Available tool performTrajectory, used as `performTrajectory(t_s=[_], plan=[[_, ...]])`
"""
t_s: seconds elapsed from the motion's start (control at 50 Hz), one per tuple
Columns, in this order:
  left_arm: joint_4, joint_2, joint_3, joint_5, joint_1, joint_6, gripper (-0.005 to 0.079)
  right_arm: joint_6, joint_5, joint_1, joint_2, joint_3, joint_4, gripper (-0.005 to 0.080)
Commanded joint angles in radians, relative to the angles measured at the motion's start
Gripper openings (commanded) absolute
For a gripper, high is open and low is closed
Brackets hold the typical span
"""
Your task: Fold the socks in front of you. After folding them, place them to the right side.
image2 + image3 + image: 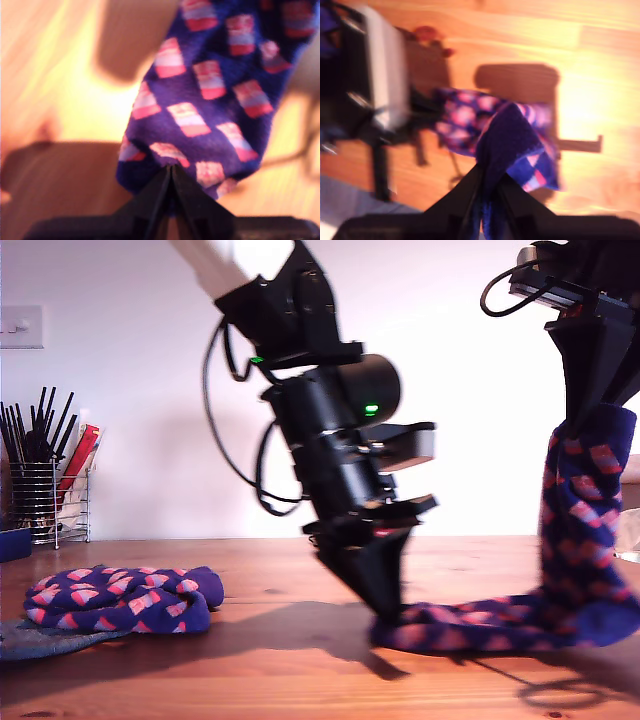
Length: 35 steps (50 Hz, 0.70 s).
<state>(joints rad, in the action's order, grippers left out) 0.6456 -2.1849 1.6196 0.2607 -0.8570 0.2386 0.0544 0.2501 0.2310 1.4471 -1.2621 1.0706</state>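
A navy-purple sock with red-pink checks (580,530) has one end on the wooden table (270,680) and the other end lifted. My first gripper (385,618) is shut on the low end at the table; its wrist view shows the jaws (171,172) closed on the sock (210,100). My second gripper (585,425) is shut on the raised end at the exterior view's right. In its wrist view the sock (510,135) hangs from that gripper (487,175) toward the first arm (375,85). A second checked sock (120,598) lies bunched at the exterior view's left.
A plain grey-blue sock (40,640) lies partly under the bunched one at the exterior view's left edge. Behind it stands a wire holder with black sticks (45,490). A blue object (14,543) sits beside the holder.
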Motion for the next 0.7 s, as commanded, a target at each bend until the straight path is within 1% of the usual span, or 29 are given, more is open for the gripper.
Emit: performTrajectory(t_s=[0.0,0.22,0.5,0.68], plan=[[-0.016,-0.047,-0.014,0.008,-0.010,-0.005,-0.0021,-0.003,0.006,0.005,-0.011,-0.013,0.002,-0.0013],[-0.073,-0.047,-0.014,0.039,-0.023,-0.040,-0.0021,-0.002,0.006,0.012,-0.011,-0.013,0.020,-0.0013],[-0.098,-0.047,-0.014,0.063,-0.023,-0.056,-0.0021,0.002,0.005,0.059,-0.004,-0.012,0.011,-0.0013],[-0.097,-0.047,-0.014,0.075,-0.023,-0.059,-0.0021,0.011,0.002,0.069,0.029,-0.011,0.000,-0.0013]])
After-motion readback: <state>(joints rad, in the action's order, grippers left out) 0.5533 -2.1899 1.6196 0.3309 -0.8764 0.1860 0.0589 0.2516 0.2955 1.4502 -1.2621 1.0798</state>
